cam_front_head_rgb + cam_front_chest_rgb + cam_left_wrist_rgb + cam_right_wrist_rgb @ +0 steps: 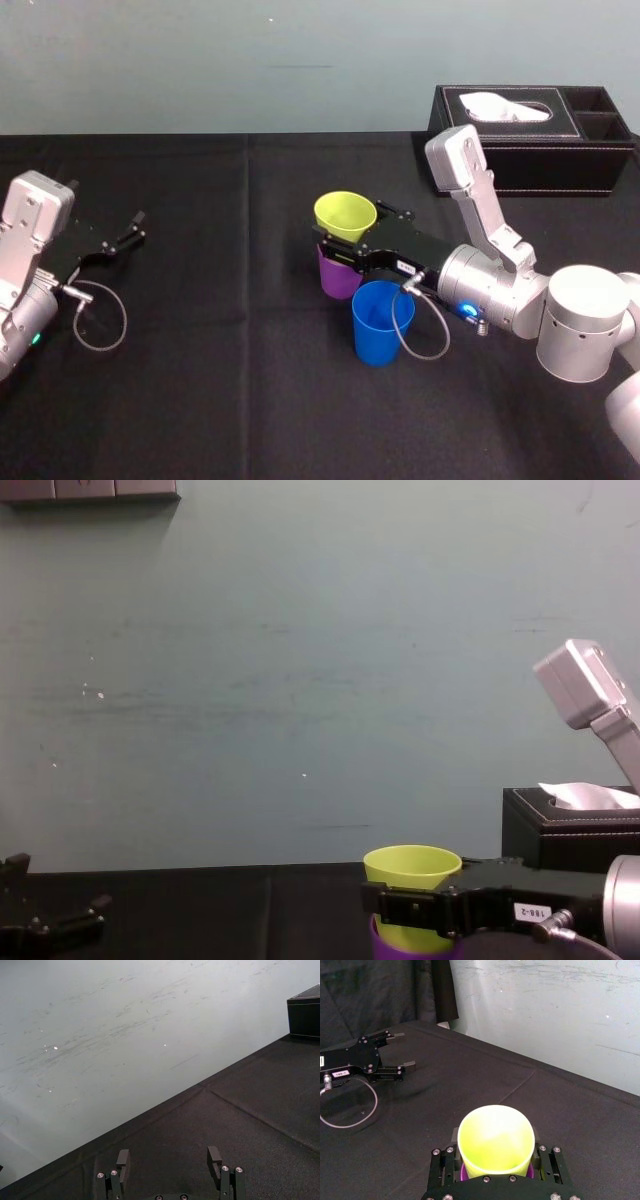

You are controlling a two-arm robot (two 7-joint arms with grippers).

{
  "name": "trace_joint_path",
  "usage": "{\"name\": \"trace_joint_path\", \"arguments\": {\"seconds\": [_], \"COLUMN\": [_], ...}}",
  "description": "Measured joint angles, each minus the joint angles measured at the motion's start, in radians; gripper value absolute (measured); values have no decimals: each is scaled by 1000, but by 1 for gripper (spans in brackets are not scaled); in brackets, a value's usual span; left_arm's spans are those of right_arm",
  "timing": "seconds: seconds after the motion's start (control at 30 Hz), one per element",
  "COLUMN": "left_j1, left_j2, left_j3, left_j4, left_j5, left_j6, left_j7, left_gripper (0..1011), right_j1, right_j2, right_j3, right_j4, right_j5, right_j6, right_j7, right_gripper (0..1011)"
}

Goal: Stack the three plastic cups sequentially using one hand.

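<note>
On the worktop (200,380), my right gripper (345,250) pinches the yellow-green cup (345,213), partly lowered into the purple cup (338,278). My left gripper (128,232) rests aside, fingers spread.

At the middle of the surface (200,400) the upper cup (345,215) is held partly lowered into the lower cup (337,278), the third cup (375,325) just before them, the tissue box (530,150) well behind at right.

Blue cup (376,322) close beside purple cup (338,272); table (220,300) open leftward.
</note>
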Motion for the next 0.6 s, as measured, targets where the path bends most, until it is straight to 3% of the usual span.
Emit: {"name": "trace_joint_path", "arguments": {"seconds": [0.3,0.6], "left_j1": [0,0], "left_j2": [0,0], "left_j3": [0,0], "left_j4": [0,0], "left_j5": [0,0], "left_j6": [0,0], "left_j7": [0,0], "left_gripper": [1011,1011], "right_j1": [0,0], "right_j2": [0,0], "right_j3": [1,1], "right_j4": [0,-1], "right_j5": [1,1], "right_j6": [-1,-2], "right_j7": [1,1], "right_gripper": [759,985]}}
